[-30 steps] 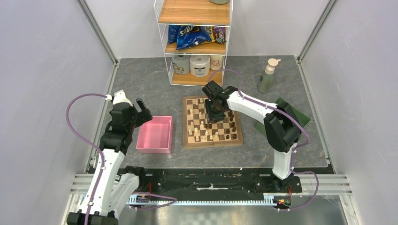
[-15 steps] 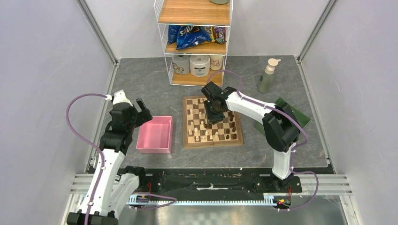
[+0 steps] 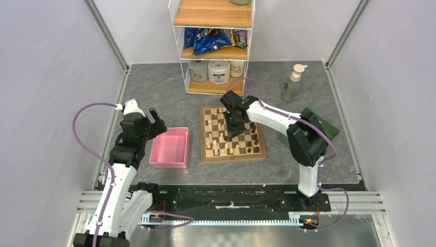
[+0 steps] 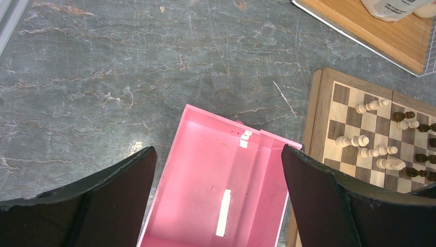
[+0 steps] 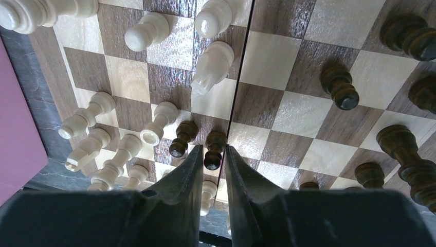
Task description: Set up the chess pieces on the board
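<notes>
Right now the right hand [image 5: 213, 153] flanks a small dark-brown pawn [image 5: 215, 140] on the checkered board [image 5: 308, 128] — gripped or not, I cannot tell; left hand [image 4: 217, 152] spread wide.

R tool [image 5: 212, 170] tips flank dark pawn [image 5: 212, 149]; 2nd dark pawn [image 5: 181, 138] just beside; bare squares [image 5: 303, 116] beyond.

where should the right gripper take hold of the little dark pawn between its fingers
By its round head and neck, straight down from above: the small dark brown turned pawn looks upright, and another dark brown pawn stands close beside it, leaving the top free. The right gripper flanks it.
</notes>
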`<action>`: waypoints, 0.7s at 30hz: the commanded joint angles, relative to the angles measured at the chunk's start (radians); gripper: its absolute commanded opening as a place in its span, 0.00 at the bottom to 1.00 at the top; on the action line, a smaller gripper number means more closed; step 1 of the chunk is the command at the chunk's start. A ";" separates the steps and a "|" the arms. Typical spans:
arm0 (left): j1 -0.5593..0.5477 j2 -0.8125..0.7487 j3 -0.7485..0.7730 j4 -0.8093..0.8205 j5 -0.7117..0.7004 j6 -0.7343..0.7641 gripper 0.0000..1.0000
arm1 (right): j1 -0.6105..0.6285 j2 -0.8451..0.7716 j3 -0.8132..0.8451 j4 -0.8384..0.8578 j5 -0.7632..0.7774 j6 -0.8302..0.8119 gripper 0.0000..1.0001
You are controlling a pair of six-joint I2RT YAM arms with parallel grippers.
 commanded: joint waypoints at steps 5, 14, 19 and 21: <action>0.000 -0.006 0.016 0.030 0.005 -0.025 0.99 | 0.005 -0.019 0.008 -0.007 0.008 -0.001 0.20; 0.000 -0.013 0.016 0.030 0.006 -0.025 0.99 | -0.013 -0.139 -0.086 0.002 0.150 0.026 0.18; -0.001 -0.012 0.016 0.030 0.007 -0.025 0.99 | -0.046 -0.182 -0.153 0.019 0.156 0.040 0.18; 0.000 -0.011 0.016 0.030 0.010 -0.025 0.99 | -0.058 -0.185 -0.169 0.022 0.155 0.041 0.18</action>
